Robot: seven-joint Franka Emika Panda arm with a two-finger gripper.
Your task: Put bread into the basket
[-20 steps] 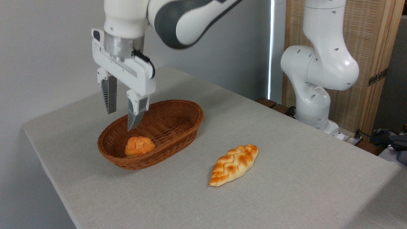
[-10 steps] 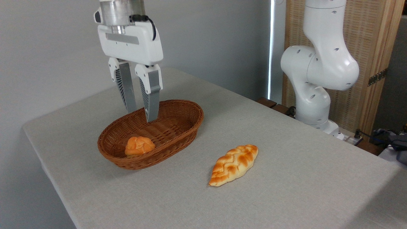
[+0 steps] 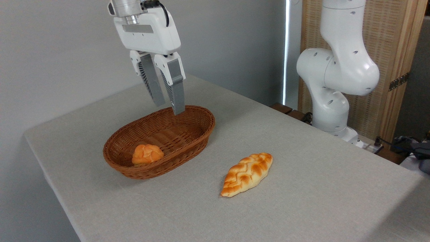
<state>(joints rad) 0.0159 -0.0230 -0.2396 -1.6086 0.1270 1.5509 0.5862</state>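
1. The gripper (image 3: 169,108) hangs above the far end of the basket, empty, its two fingers (image 3: 176,89) pointing down and slanted a little to the right. A wide gap shows between them, and the tips sit just above the far rim without touching it.
2. Nearest the camera, the table (image 3: 302,188) runs as a broad bare strip along its front edge, which cuts diagonally from the left corner toward the bottom of the view.
3. The braided loaf (image 3: 247,173) lies flat on the cloth right of centre, well apart from the basket, with bare table on every side.
4. The basket (image 3: 188,143) stands left of centre, its long axis running from near left to far right, with open cloth between it and the table's left edge.
5. The bread (image 3: 147,154) rests inside the basket at its near left end, against the near wall, well below and to the left of the fingertips.
6. Beyond the basket the table narrows toward its far corner.
7. At the right rear stands the arm's white base (image 3: 332,111), off the table's edge.
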